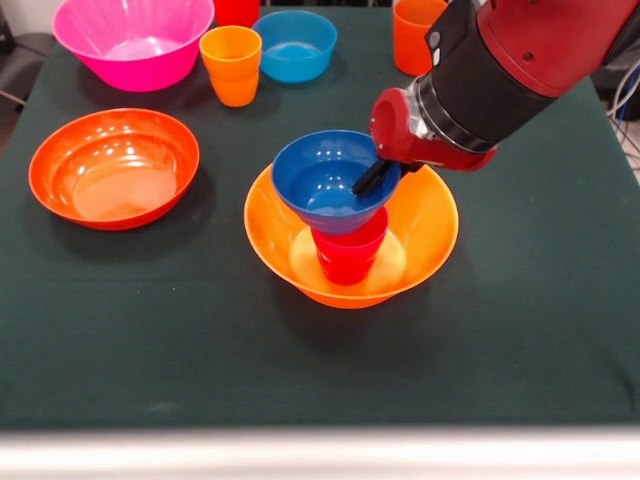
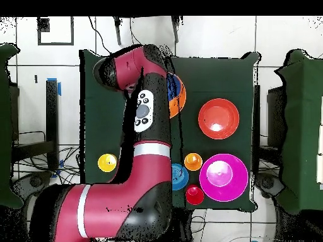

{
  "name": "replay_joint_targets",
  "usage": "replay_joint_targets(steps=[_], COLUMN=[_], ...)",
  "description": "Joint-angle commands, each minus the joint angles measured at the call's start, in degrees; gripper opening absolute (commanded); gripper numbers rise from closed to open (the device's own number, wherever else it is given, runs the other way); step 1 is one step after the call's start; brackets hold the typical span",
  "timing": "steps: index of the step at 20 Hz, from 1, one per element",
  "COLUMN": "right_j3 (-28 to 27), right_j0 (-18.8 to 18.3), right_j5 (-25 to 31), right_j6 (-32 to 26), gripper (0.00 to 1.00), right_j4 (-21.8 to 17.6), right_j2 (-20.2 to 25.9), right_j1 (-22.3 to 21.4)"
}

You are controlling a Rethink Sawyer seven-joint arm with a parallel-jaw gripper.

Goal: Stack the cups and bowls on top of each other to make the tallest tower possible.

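Observation:
The big yellow-orange bowl (image 1: 425,225) stands mid-table as the tower's base. A red cup (image 1: 348,252) stands in it, and the small dark blue bowl (image 1: 322,180) is held just above that cup. My gripper (image 1: 372,178) comes in from the right, and a black finger reaches inside the blue bowl's right rim; it looks shut on that rim. In the overhead view my arm (image 2: 148,113) covers the tower. Only part of the blue bowl and an edge of the yellow-orange bowl (image 2: 181,101) show there, and the gripper is hidden.
The wide orange-red bowl (image 1: 113,165) (image 2: 218,118) sits at left. At the back are the pink bowl (image 1: 133,40) (image 2: 223,177), an orange cup (image 1: 231,65) (image 2: 193,161), the light blue bowl (image 1: 294,45) (image 2: 180,176), a red cup (image 1: 237,10) (image 2: 194,195) and another orange cup (image 1: 415,35). A yellow cup (image 2: 107,162) shows overhead.

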Motion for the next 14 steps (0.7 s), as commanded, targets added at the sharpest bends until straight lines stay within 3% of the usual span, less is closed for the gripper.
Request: replay_joint_targets(steps=[1,13,14], right_j3=[-0.7,-2.0,-1.9], right_j0=[1.4,2.8,2.9], right_j5=[2.8,3.6,3.2], right_j6=[-1.7,-0.2,0.2], gripper=[0.0,0.0,1.0], right_j4=[0.8,1.3,1.6], right_j2=[4.0,3.8,3.7], right_j1=[1.1,2.2,2.2])
